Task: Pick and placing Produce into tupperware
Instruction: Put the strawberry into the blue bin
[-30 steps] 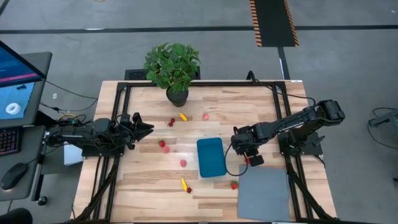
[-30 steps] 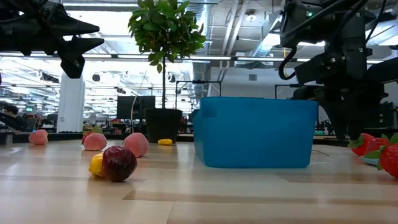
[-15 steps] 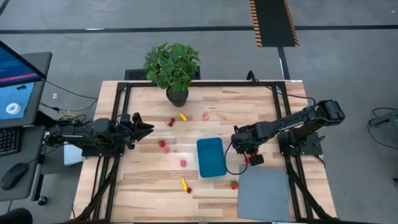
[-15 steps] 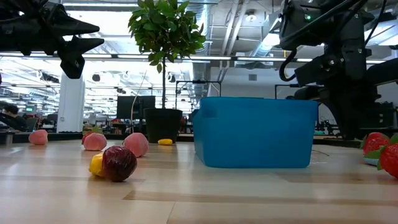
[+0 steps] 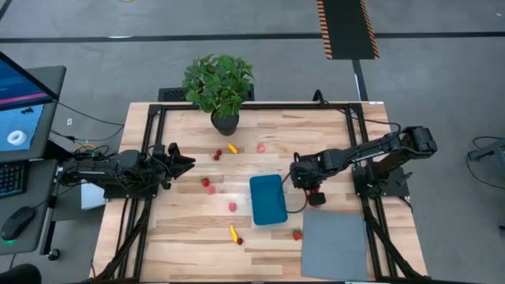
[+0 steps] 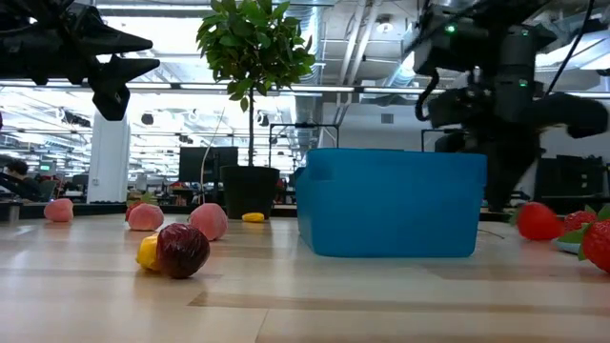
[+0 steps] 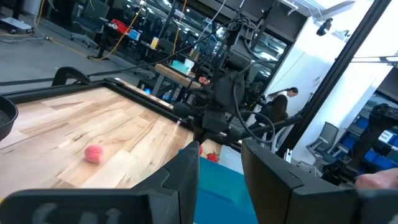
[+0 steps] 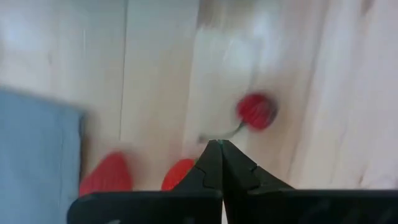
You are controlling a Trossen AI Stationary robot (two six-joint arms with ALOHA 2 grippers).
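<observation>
A grey concrete floor (image 5: 442,71) with a hazard-striped strip (image 5: 347,28) surrounds the wooden table (image 5: 181,229).

From my console, the shallow teal-blue plastic tub (image 5: 268,199) sat mid-table; the leafy potted plant (image 5: 219,88) stood at eleven o'clock, the flat grey rectangular mat (image 5: 334,244) at four.

No text, label, brand, number or sign can be read in any view, neither on the surface nor in the room behind it.
</observation>
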